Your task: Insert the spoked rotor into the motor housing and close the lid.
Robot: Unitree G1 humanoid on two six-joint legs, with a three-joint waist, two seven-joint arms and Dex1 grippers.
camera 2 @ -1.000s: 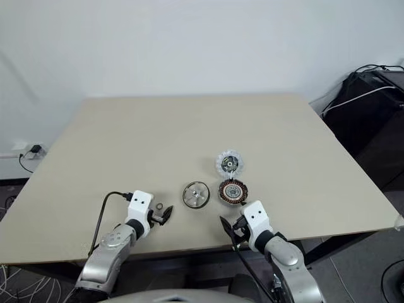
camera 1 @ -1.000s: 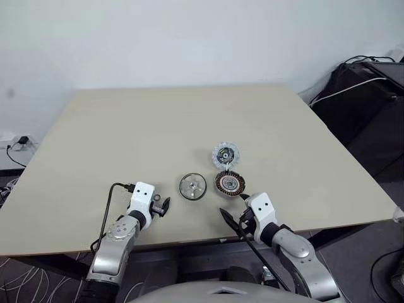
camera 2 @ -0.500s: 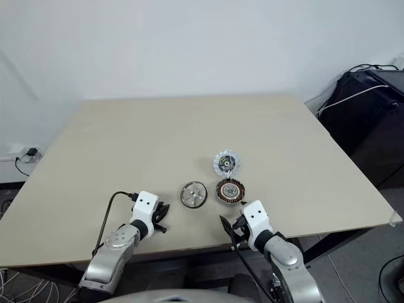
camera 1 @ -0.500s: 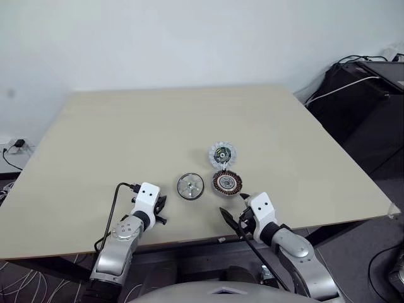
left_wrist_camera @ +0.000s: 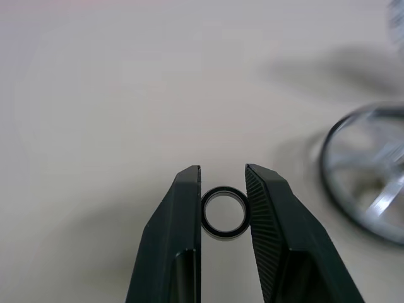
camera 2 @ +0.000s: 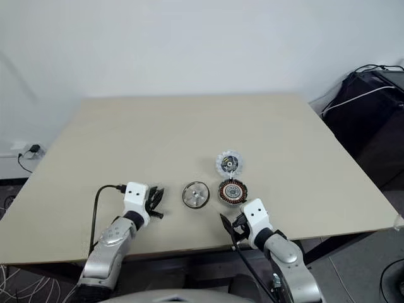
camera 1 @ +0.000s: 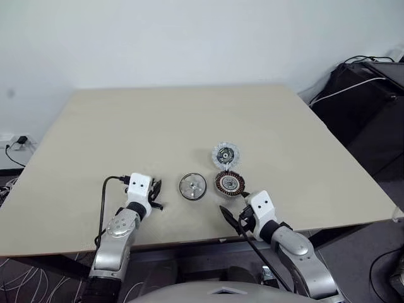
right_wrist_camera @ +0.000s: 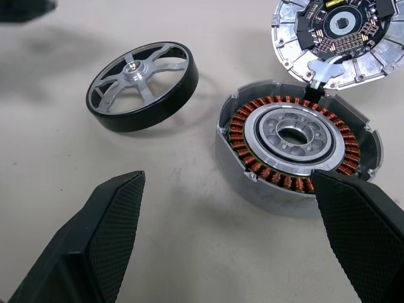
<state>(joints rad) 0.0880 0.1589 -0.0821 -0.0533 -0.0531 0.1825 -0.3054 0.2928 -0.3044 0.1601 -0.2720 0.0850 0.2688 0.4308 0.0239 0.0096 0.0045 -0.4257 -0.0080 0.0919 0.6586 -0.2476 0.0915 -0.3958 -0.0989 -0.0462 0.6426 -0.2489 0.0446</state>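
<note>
The setting is presenting as a robotics lab or test room rather than a home or shop. A plain beige table (camera 1: 158, 126) is standing against a bare white wall (camera 1: 189, 38), with nothing decorative on either. Loose cables (camera 1: 25, 278) are trailing across the floor under the table's left side, and a wall socket (camera 1: 19, 142) is carrying a plugged-in lead. At the right, a black bag (camera 1: 366, 95) with a white cable (camera 1: 347, 88) draped over it is sitting beside the table. Disassembled motor parts (right_wrist_camera: 297, 136) are lying on the table as bench work.
</note>
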